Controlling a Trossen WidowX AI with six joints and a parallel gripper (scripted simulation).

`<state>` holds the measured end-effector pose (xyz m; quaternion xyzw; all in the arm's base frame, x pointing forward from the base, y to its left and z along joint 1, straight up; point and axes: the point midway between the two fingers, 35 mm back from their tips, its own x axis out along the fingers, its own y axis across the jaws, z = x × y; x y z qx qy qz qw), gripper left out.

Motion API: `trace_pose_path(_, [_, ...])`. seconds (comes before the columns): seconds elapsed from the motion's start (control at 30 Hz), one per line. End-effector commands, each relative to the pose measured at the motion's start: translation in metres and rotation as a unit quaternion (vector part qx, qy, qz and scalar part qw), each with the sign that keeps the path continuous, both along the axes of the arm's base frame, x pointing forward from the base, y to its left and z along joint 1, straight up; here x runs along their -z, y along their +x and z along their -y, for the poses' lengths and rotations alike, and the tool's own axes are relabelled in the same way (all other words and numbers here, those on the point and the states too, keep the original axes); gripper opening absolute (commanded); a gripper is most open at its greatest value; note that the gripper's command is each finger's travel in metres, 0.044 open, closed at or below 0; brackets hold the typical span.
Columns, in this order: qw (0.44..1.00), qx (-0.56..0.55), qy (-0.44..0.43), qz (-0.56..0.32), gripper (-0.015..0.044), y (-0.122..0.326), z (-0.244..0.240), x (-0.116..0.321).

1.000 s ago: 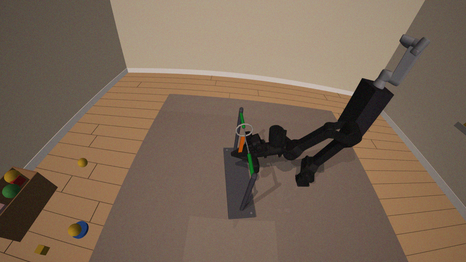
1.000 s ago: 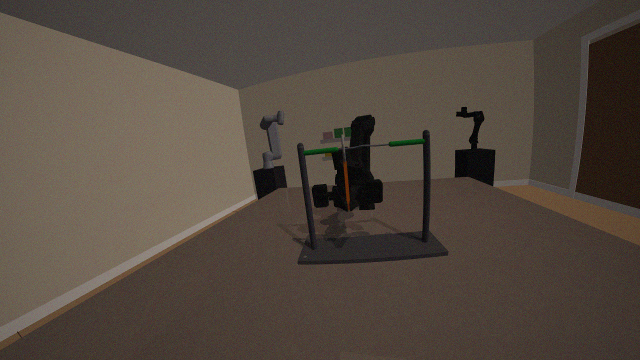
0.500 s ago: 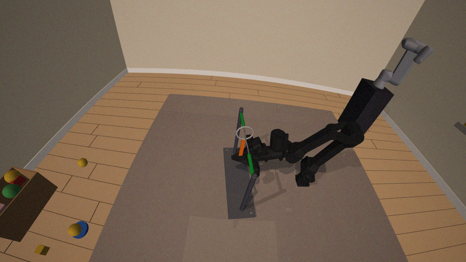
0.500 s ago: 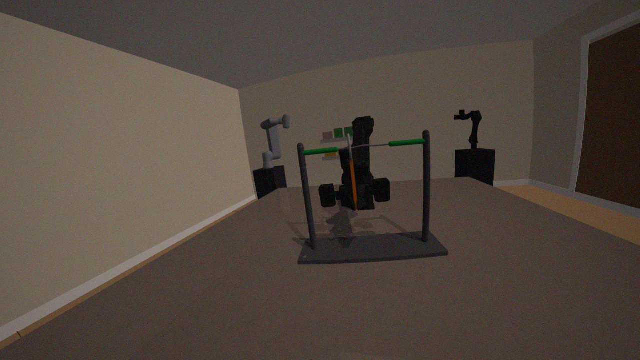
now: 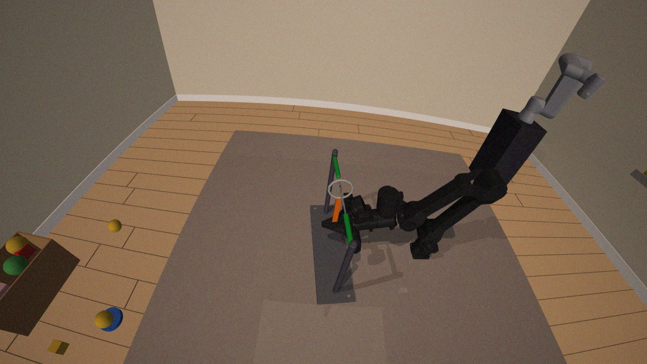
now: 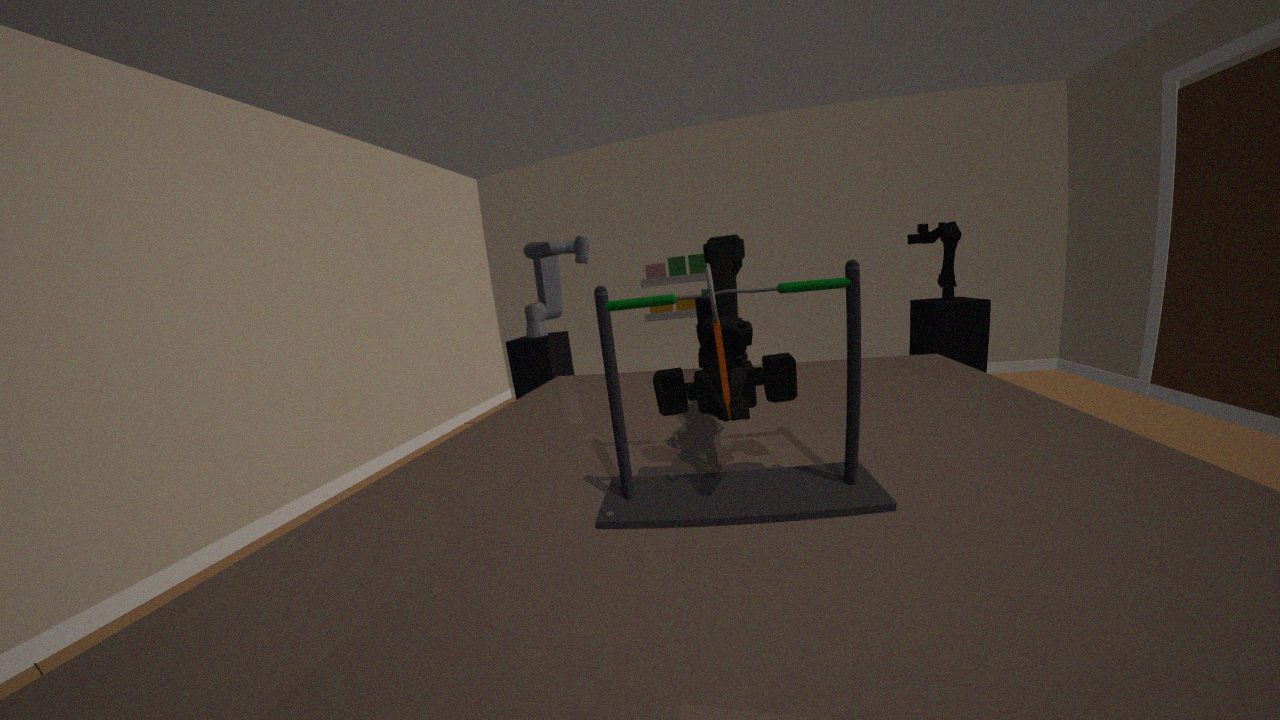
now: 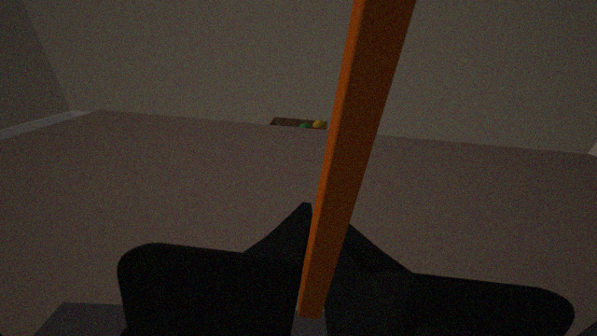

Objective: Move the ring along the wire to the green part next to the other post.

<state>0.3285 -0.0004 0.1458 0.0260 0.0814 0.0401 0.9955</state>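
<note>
The pale ring [image 5: 329,189] [image 6: 710,279] is around the thin grey wire [image 6: 756,290], nearer the green part [image 5: 336,167] [image 6: 641,302] at the far post in the top view, the left post in the exterior view. The wire passes near the ring's middle; I see no clear contact. The other green part [image 5: 348,228] [image 6: 814,285] is by the opposite post [image 5: 343,269] [image 6: 853,376]. My gripper [image 5: 333,223] [image 6: 726,413] [image 7: 313,212] is shut on the orange handle [image 5: 336,210] [image 6: 722,367] [image 7: 359,117] near its lower end, below the wire. The ring is out of the wrist view.
The posts stand on a dark base plate [image 5: 334,271] [image 6: 751,501] below the gripper. The arm reaches in from the right in the top view. A box [image 5: 40,280] and a blue disc [image 5: 117,319] are far off at the left. Other robots stand in the background.
</note>
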Motion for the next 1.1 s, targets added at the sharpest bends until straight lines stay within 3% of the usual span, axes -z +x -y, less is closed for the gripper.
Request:
trace_pose_path(0.0, [1.000,0.003,0.003,-0.001,-0.0150,0.000,-0.004,0.000])
trace_pose_path(1.07, [0.995,-0.070,-0.065,0.007,-0.0150,-0.002,-0.018,0.000])
